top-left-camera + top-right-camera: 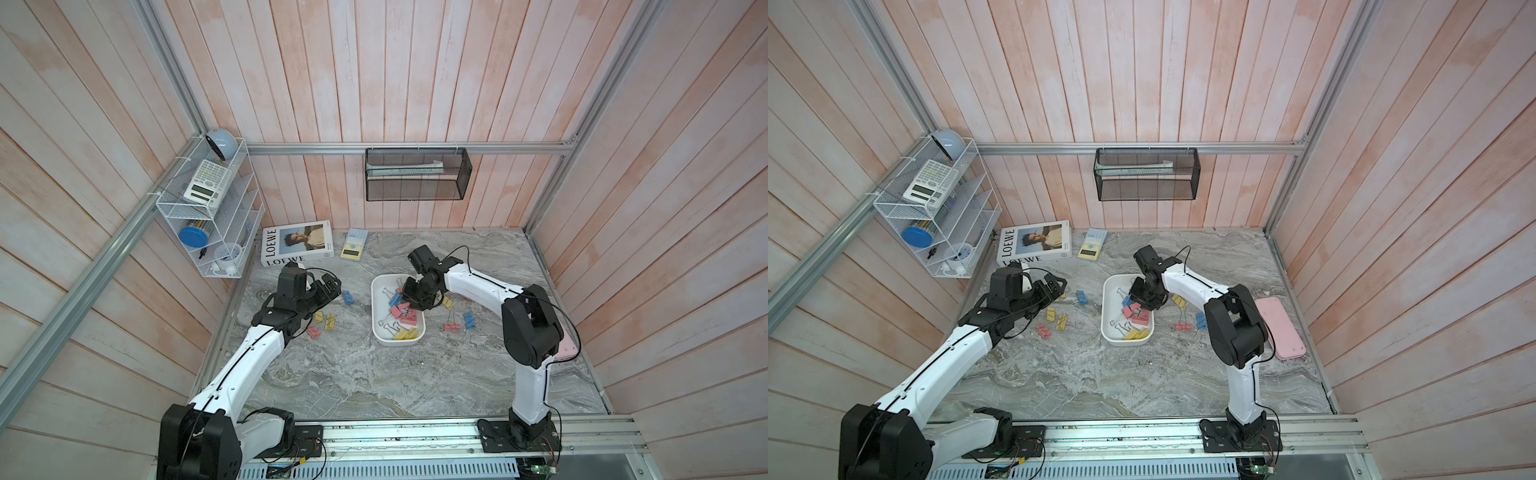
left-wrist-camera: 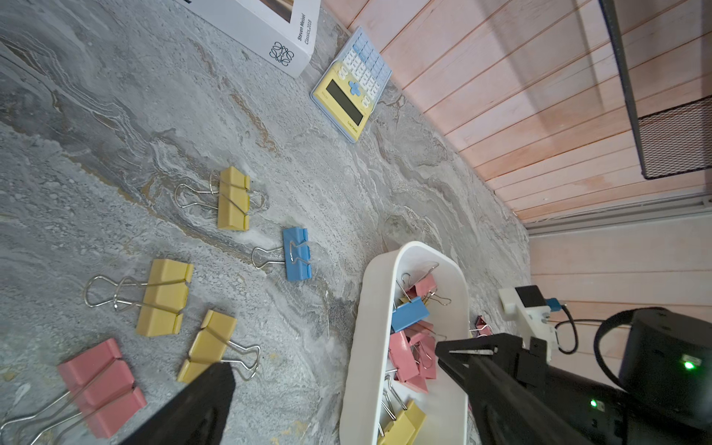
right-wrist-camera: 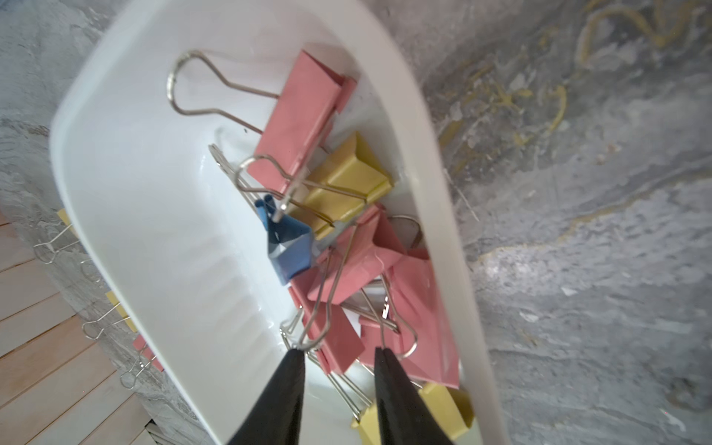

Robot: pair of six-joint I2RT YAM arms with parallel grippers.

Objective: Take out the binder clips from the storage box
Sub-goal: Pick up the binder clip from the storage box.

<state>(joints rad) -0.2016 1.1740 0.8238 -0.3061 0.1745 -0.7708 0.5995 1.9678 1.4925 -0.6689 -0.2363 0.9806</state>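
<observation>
Right gripper (image 3: 338,351) looms closest in the right wrist view, jaws part-way apart at the wire handles of a pink clip (image 3: 366,250) inside the storage box (image 3: 135,173); whether it grips, I cannot tell. Left wrist view: left gripper (image 2: 333,358) gapes wide, empty, five binder clips (image 2: 163,296) lying out beside it. Both top views: a few more lie on the tabletop (image 1: 374,382) to the right of the right gripper; roughly half remain beneath it, I judge.

Pale pink plank walls (image 1: 415,62) on three sides; grey marbled tabletop (image 1: 353,374). Black mesh basket (image 1: 417,174) on back wall, white wire rack (image 1: 208,216) left.
</observation>
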